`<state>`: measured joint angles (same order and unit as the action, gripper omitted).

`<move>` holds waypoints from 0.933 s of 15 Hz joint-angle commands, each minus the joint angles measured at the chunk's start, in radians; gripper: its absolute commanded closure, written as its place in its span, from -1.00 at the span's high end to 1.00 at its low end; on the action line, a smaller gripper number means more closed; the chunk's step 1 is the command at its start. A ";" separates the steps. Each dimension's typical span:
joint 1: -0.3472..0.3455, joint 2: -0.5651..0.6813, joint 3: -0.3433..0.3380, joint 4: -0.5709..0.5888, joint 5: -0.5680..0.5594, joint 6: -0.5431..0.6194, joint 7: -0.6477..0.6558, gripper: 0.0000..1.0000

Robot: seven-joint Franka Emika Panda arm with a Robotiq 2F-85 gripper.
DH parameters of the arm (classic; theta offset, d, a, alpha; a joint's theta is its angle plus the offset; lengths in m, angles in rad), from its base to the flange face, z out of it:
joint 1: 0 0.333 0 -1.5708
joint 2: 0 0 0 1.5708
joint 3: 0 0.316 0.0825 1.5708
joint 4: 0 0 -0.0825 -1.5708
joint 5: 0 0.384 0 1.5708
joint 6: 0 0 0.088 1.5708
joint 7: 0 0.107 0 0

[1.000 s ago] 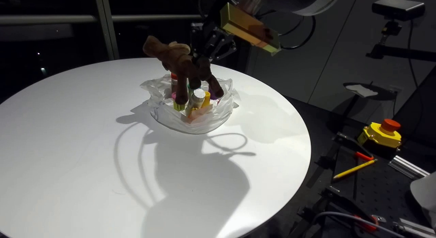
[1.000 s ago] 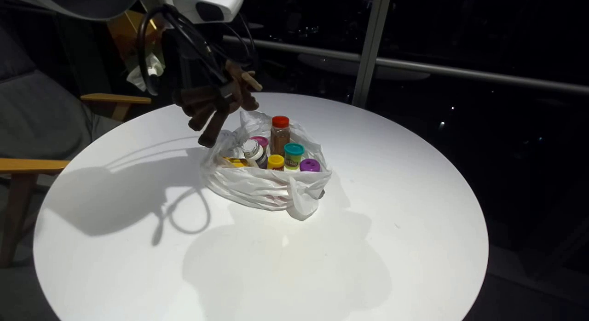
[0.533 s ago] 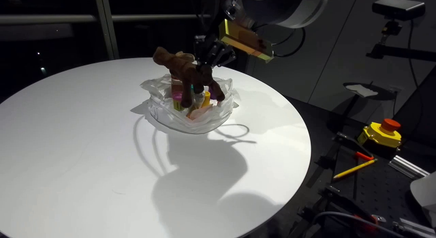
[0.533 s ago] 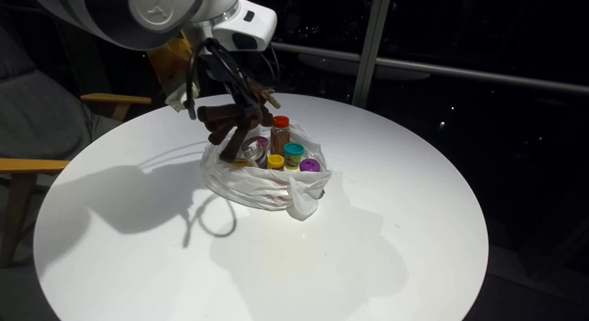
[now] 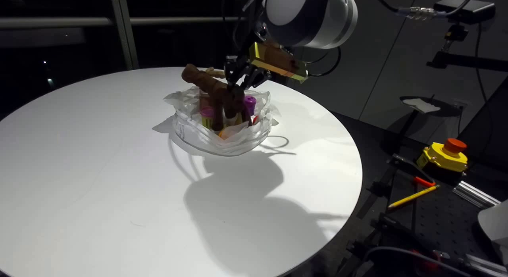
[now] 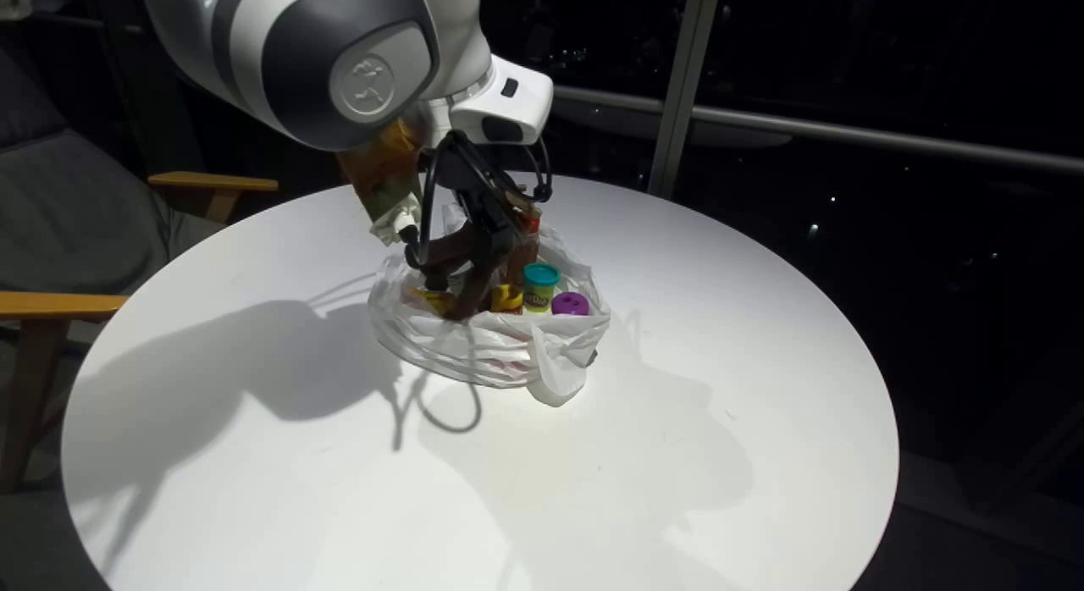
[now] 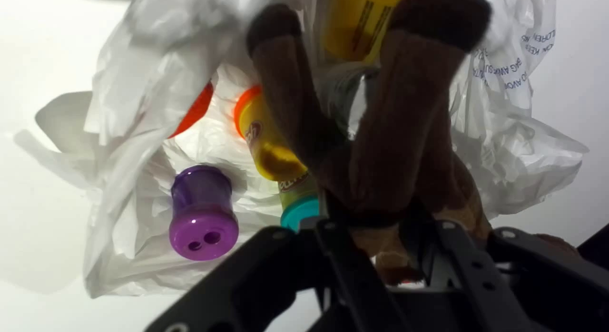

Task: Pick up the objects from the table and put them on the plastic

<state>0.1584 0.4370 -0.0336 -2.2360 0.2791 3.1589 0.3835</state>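
Where a plush toy [image 7: 395,141] half hides jars [image 7: 267,144], plastic [image 6: 500,350] around, pencil [image 5: 413,197] apart

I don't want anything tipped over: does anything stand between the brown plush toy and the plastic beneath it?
Probably yes: in the wrist view, a partly hidden jar and a yellow container inside the plastic show between the legs of the brown plush toy. Whether the legs reach bare plastic is hidden.
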 commanded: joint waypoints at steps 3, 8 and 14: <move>-0.013 0.015 0.006 0.031 -0.008 0.032 -0.034 0.53; 0.010 -0.059 -0.056 -0.074 -0.012 0.112 -0.067 1.00; 0.308 -0.281 -0.419 -0.266 -0.005 0.059 -0.078 1.00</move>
<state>0.2893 0.3073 -0.2563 -2.3792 0.2779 3.2587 0.3211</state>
